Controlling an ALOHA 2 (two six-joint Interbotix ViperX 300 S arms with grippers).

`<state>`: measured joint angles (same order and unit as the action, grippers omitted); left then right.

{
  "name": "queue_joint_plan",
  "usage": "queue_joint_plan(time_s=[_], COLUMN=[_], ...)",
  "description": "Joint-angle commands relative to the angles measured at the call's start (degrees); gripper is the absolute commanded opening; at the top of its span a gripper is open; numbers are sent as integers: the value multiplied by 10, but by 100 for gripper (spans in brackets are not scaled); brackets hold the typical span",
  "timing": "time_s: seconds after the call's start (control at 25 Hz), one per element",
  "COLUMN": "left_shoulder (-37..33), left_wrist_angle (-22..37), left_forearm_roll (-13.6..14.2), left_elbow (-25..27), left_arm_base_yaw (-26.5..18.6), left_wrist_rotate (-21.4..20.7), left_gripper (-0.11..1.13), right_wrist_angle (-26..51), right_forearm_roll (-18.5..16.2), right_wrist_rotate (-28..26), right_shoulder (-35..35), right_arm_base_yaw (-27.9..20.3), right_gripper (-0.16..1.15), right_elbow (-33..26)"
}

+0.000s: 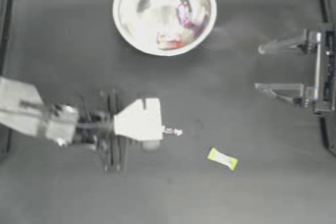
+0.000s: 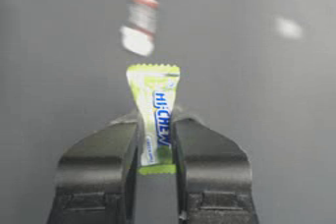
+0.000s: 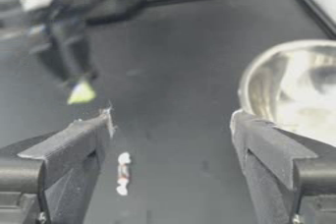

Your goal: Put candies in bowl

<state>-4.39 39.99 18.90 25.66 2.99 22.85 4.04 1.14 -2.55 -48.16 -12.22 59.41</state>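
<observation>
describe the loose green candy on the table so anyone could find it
From the silver bowl at the table's top edge, look down toward the lower right. The yellow-green candy lies alone there, greener than the red-white candy by the left end effector.

The silver bowl (image 1: 164, 12) holds candies; a yellow-green candy (image 2: 154, 115) stands pinched upright; a red-white candy (image 1: 173, 131) lies well below the bowl.

Only legible text: "HI-CHEW", blue letters running lengthwise on the yellow-green and white twist-wrapped candy (image 2: 154, 117) pinched in the left gripper (image 2: 155, 142).
</observation>
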Motion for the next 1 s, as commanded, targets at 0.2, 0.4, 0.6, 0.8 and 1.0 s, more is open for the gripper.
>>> queue_joint_plan(time_s=[0.2, 0.4, 0.6, 0.8, 1.0], left_shoulder=[-71, -69, -55, -16, 46], left_wrist_angle=[-19, -54, -100, -119, -130], left_forearm_roll=[40, 40, 38, 34, 17], left_elbow=[-13, -27, -54, -79, -106], left_arm_base_yaw=[-84, -152, -223, -278, -323], left_wrist_rotate=[-32, -80, -125, -154, -173], left_gripper=[50, 50, 50, 50, 51], right_wrist_angle=[-19, -25, -34, -45, -51], right_forearm_roll=[0, 1, 2, 2, 2], right_wrist_rotate=[0, 0, 0, 0, 0], right_shoulder=[23, 37, 51, 63, 70], right_arm_base_yaw=[0, 0, 0, 0, -2], right_gripper=[101, 101, 101, 101, 101], right_elbow=[-7, -9, -11, -12, -12])
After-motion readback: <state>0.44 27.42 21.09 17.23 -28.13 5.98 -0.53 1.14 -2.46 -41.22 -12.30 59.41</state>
